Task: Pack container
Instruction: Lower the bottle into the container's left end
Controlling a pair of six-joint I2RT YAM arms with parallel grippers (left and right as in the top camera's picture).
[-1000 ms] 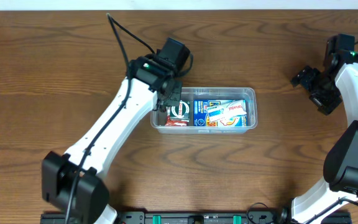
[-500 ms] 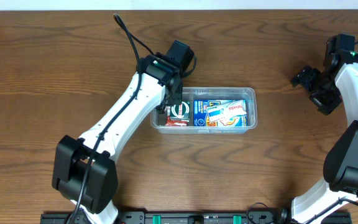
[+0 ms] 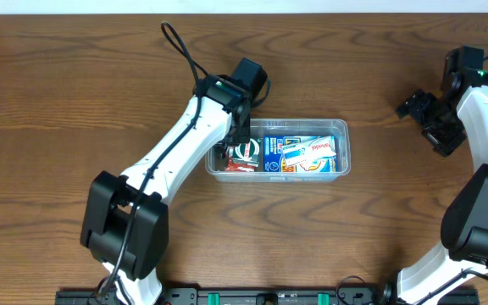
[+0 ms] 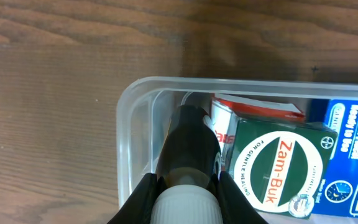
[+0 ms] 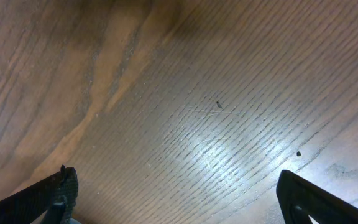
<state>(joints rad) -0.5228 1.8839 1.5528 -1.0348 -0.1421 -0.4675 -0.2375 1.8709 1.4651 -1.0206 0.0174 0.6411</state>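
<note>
At the left end of the container, which sits on the counter just right of the overhead frame's centre, we find the left jaws closed on a small dark bottle with a white cap. The left arm reaches in from the lower left. Its wrist view shows the bottle's dark end already inside the clear wall, in the narrow gap between the tub's left corner and a green Zam-Buk box. A red-and-white packet stands beyond the bottle, and a blue box lies to the right.

We judge the step in hand to be placing this bottle, late in the packing, since the tub looks nearly full. The next move, as we read it, calls for easing the bottle down into that gap without riding up on the green box, then letting go and lifting clear. We cannot tell whether the bottle touches the tub's floor.

The right jaws, on the right arm, stand wide open and empty over the counter at the upper right, well apart from the container.
</note>
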